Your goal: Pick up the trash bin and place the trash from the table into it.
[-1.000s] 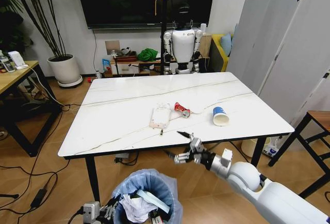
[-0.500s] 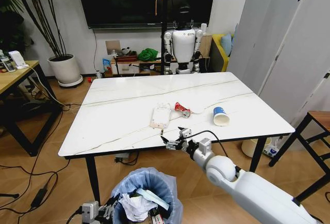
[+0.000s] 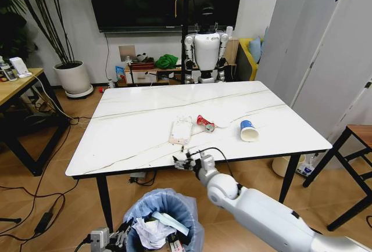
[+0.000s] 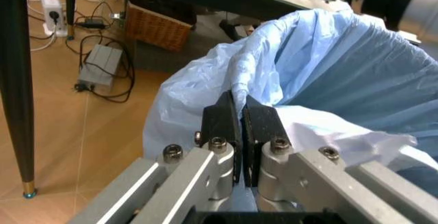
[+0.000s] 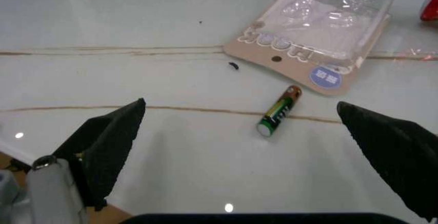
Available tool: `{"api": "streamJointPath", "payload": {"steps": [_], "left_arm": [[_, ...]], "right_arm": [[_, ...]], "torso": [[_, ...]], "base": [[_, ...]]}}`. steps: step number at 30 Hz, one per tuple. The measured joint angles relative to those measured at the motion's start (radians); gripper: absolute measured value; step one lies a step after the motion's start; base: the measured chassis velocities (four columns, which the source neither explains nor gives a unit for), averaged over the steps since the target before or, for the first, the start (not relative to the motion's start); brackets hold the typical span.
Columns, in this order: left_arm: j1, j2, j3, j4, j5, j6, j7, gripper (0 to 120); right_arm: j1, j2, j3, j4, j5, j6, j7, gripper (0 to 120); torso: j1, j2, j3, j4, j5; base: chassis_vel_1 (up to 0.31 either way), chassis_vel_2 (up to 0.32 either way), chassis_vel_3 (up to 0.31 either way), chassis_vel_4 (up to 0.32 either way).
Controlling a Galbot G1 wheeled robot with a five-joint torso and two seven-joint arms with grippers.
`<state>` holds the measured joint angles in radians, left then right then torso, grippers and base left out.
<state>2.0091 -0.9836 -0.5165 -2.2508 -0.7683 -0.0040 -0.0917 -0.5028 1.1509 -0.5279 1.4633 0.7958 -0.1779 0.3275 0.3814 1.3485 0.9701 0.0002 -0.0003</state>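
The right gripper's (image 5: 257, 126) fingers (image 5: 110, 142) are spread wide above the table (image 3: 133, 130), near its front edge, with a small battery (image 5: 278, 110) lying between them, untouched. Just beyond it, a clear plastic pack (image 5: 325, 24) is seen flat on the marble. The left gripper's (image 4: 238, 124) fingers are pressed together, pinching the blue bag rim of the trash bin (image 3: 165, 220), held low before the table.

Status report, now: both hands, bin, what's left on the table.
Left hand shut on trash bin liner rim. Right hand open, over the table near edge, above battery. Plastic pack, red can, paper cup remain. Nothing blocking.
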Motion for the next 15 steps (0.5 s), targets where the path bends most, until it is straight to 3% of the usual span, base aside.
{"api": "streamJointPath", "payload": {"steps": [9, 15], "left_arm": [[-0.005, -0.003, -0.003, 0.008, -0.003, -0.001, 0.001, 0], [-0.011, -0.004, -0.002, 0.013, -0.009, -0.001, 0.0, 0]], "right_arm": [[0.015, 0.018, 0.002, -0.07, -0.029, 0.006, -0.008, 99], [0.008, 0.012, 0.013, -0.078, -0.031, 0.016, -0.024, 79]], "torso": [[0.0, 0.0, 0.0, -0.0002, 0.0003], [0.0, 0.0, 0.0, -0.0002, 0.0004]], "base": [[0.0, 0.0, 0.0, 0.0], [0.0, 0.0, 0.0, 0.0]]}}
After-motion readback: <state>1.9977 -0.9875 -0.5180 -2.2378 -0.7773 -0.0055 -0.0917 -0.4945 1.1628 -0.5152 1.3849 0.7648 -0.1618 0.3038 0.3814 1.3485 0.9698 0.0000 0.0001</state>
